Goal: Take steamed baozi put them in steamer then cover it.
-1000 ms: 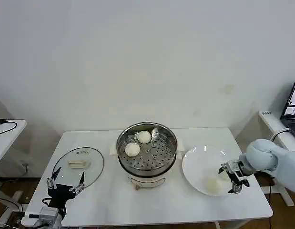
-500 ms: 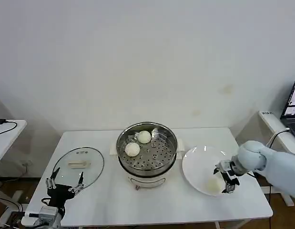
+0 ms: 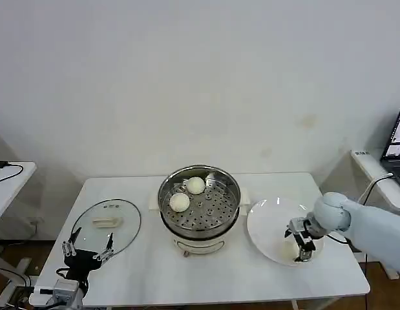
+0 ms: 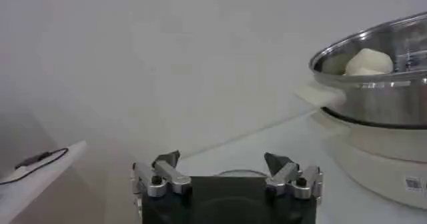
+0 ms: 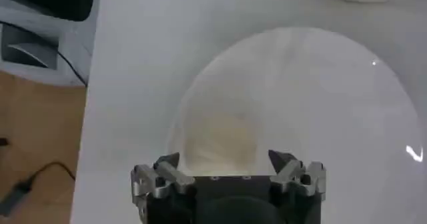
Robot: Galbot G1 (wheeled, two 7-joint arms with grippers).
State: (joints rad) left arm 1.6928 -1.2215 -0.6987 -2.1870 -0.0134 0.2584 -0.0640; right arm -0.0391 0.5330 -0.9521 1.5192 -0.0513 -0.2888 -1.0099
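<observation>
The steamer, a shiny steel pot on a white base, stands at the table's middle with two steamed baozi on its perforated tray. Another baozi lies on the white plate to the right. My right gripper hangs open just over it, one finger on each side, and the bun sits between the fingertips in the right wrist view. My left gripper rests open and empty at the front left, next to the glass lid.
The lid lies flat on the table left of the steamer, its cream handle facing up. From the left wrist the steamer shows with a bun above its rim. A laptop sits on a side desk at far right.
My right gripper has moved left over the plate, from beside the baozi to right above it. The left arm has stayed put.
</observation>
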